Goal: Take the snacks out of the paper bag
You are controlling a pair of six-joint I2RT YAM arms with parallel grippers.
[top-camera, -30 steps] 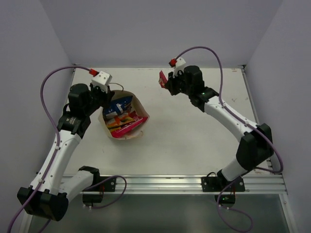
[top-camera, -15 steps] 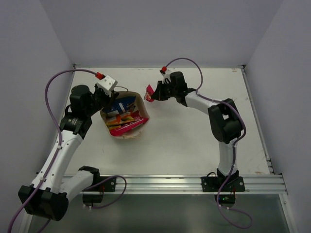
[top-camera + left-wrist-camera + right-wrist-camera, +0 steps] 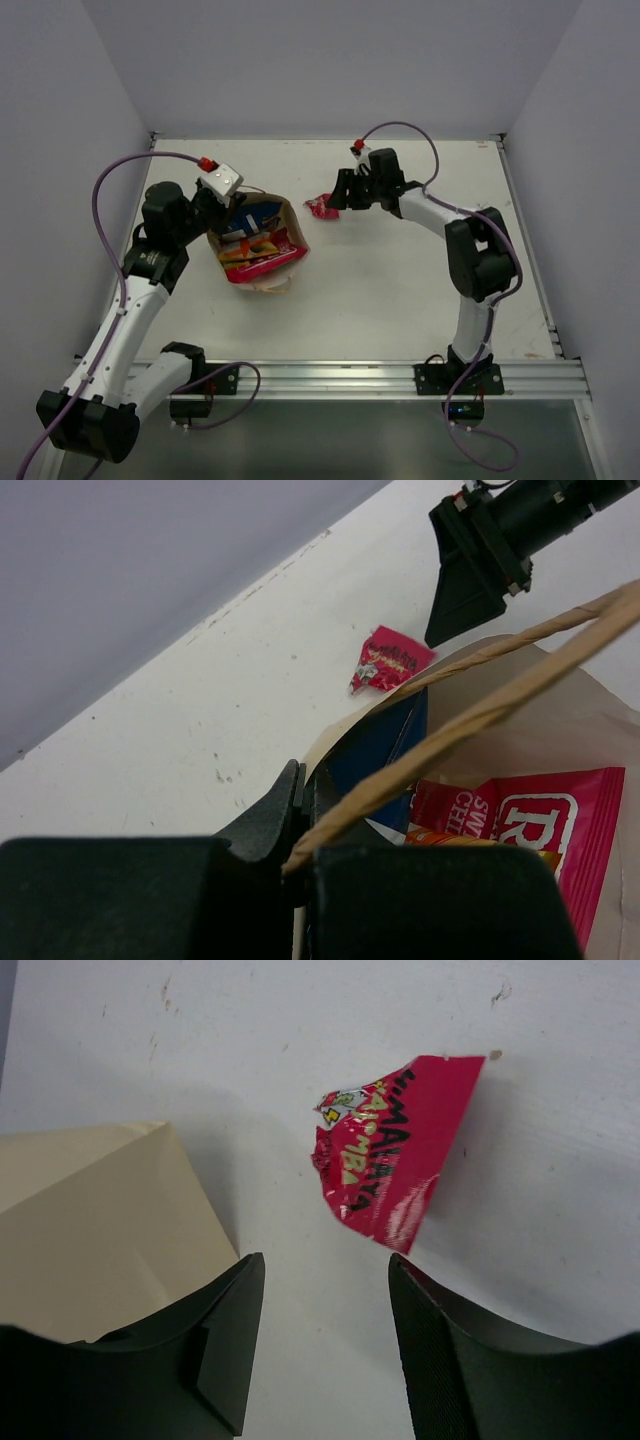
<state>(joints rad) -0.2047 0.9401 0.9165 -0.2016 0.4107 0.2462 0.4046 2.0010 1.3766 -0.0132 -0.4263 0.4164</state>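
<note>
The paper bag [image 3: 264,284] leans open on the left of the table. My left gripper [image 3: 214,206] is shut on its back rim [image 3: 345,725], beside a brown handle [image 3: 470,720]. Inside show a blue chip bag [image 3: 246,217], a pink bag [image 3: 262,263] and a red-yellow pouch [image 3: 257,243]. A tiny red wrapper [image 3: 322,206] lies flat on the table right of the bag. My right gripper [image 3: 336,193] hovers just over it, open and holding nothing. In the right wrist view the wrapper [image 3: 395,1150] lies beyond the gripper [image 3: 325,1265], with the bag [image 3: 90,1230] at left.
The white table [image 3: 400,290] is walled at the back and both sides. An aluminium rail [image 3: 350,375] runs along its near edge by the arm bases. Purple cables loop above both wrists.
My right gripper has opened and let go of the red wrapper, which now lies on the table. The right wrist moved down toward the table. The left gripper kept its hold on the bag.
</note>
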